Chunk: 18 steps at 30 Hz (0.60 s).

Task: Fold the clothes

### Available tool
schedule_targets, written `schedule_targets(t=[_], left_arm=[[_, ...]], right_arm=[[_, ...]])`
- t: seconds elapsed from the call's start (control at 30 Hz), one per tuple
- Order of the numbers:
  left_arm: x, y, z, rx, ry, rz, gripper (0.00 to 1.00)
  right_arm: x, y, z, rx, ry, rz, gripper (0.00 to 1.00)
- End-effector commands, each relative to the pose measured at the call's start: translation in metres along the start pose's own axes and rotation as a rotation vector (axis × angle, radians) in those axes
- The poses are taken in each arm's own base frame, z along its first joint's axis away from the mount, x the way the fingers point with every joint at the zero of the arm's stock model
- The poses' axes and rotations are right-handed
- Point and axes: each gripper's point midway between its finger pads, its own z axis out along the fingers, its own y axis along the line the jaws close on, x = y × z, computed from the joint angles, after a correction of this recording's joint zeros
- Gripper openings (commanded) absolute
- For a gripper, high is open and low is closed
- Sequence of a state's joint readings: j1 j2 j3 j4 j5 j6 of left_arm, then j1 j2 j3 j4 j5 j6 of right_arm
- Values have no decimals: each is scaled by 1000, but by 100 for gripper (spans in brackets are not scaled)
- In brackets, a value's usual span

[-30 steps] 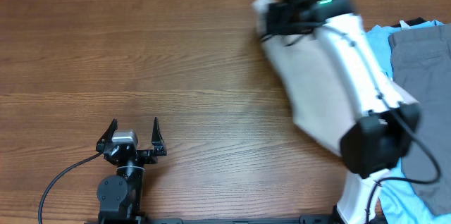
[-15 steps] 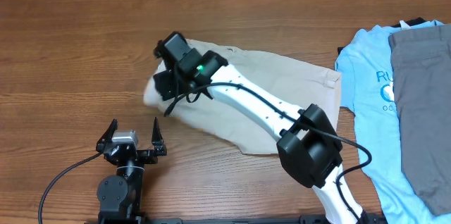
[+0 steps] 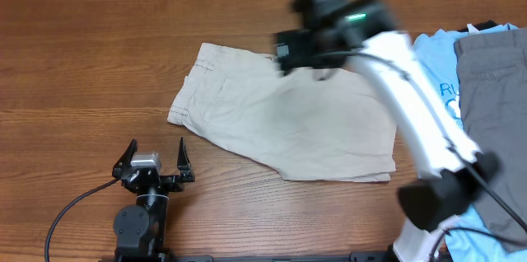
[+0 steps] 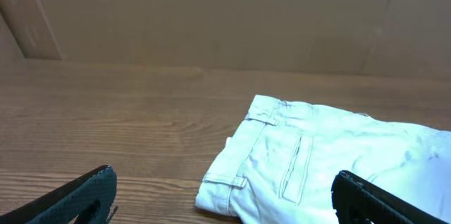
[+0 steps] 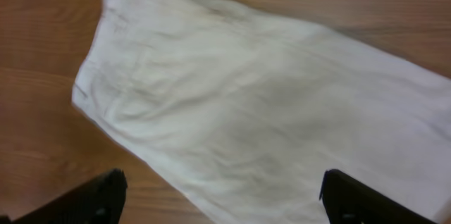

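The clothes, a pair of light beige shorts (image 3: 272, 130), lie spread flat on the wooden table, waistband to the left and legs to the right. My right gripper (image 3: 298, 52) hovers blurred over their upper edge, open and empty. In the right wrist view the shorts (image 5: 261, 104) fill the frame below the right gripper (image 5: 225, 199). My left gripper (image 3: 156, 147) rests open near the front edge, just short of the waistband corner. The left wrist view shows the waistband, belt loop and stitched pocket of the shorts (image 4: 310, 160) ahead of the left gripper (image 4: 225, 203).
A light blue printed T-shirt (image 3: 432, 48) lies at the right edge with a grey garment (image 3: 494, 97) on top of it. The right arm's white links cross above the shorts' right end. A brown wall (image 4: 211, 13) stands behind the table.
The right gripper dragged the shorts leftward, let them go and opened. It has swung back up and right. The shorts now lie flat. The left arm has not moved.
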State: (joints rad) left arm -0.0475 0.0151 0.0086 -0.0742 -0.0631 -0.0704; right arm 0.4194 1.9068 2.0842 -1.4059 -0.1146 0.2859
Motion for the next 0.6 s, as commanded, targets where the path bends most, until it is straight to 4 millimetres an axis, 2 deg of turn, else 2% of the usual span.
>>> schedule_targets(t=[0.0, 0.03, 0.07, 0.1, 0.17, 0.23, 0.27, 0.4, 0.57], left_arm=[[-1, -3, 0, 14, -9, 19, 100], [-1, -3, 0, 14, -9, 19, 100], [-1, -3, 0, 14, -9, 19, 100], [-1, -3, 0, 14, -9, 19, 100], [-1, -3, 0, 14, -9, 19, 100], [-1, -3, 0, 14, -9, 19, 100], [-1, -3, 0, 14, -9, 19, 100], [-1, -3, 0, 14, -9, 19, 100], [-1, -3, 0, 14, -9, 19, 100]], right_arm=[[11, -53, -16, 75, 66, 113, 99], [18, -68, -16, 98, 103, 152, 94], [23, -79, -16, 112, 128, 180, 82], [29, -91, -14, 128, 156, 212, 68], [39, -113, -9, 153, 206, 270, 32], [50, -131, -2, 172, 249, 320, 9], [56, -138, 3, 180, 271, 341, 4], [76, -163, 31, 202, 328, 409, 4], [101, -181, 78, 213, 354, 450, 4]])
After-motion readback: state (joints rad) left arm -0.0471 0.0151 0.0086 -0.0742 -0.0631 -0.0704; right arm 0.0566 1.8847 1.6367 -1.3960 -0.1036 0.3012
